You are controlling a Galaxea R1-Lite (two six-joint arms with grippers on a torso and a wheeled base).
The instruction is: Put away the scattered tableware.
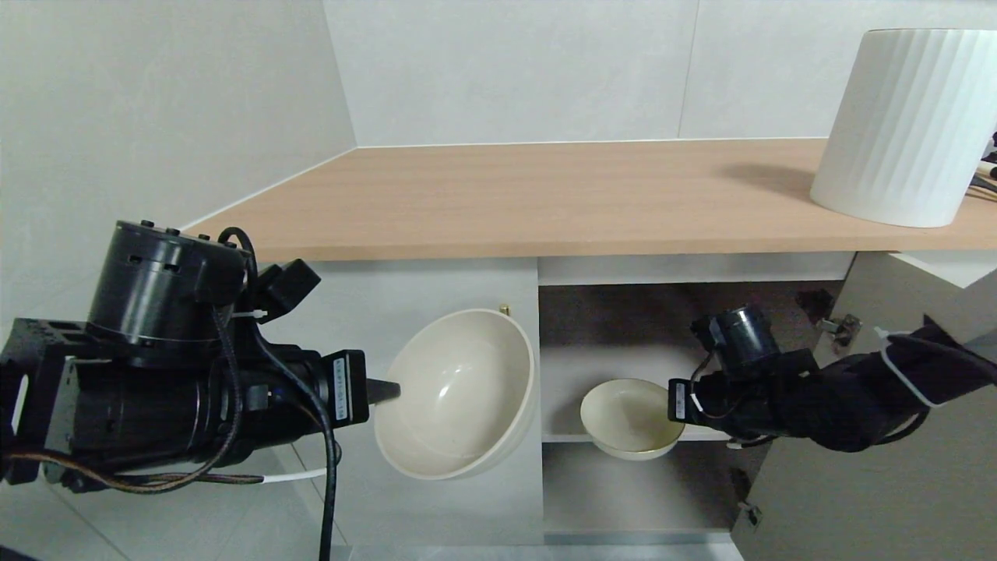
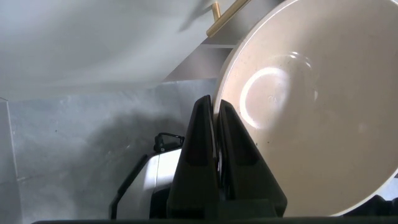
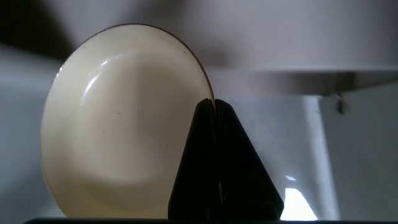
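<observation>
Nearest, left gripper (image 1: 385, 389) has its fingers pinched tight on the rim of the large cream ceramic bowl (image 1: 459, 393), held tilted in front of the closed white cabinet door (image 1: 436, 284). Right gripper (image 1: 671, 401) is clamped on the rim of the small cream bowl (image 1: 627, 417), at the front edge of the white cabinet shelf (image 1: 565, 382) (resting or not, I cannot tell). Slide it well inside and level before loosening the fingers.

Big bowl (image 1: 459, 393) & small bowl (image 1: 629, 417) are showing plain glossy cream. Bench (image 1: 545, 195) is showing light wood grain. Ribbed tub (image 1: 907, 125) is looking white, cabinet (image 1: 436, 288) pale grey. Left hand (image 1: 387, 390) & right hand (image 1: 671, 401) are looking black.
</observation>
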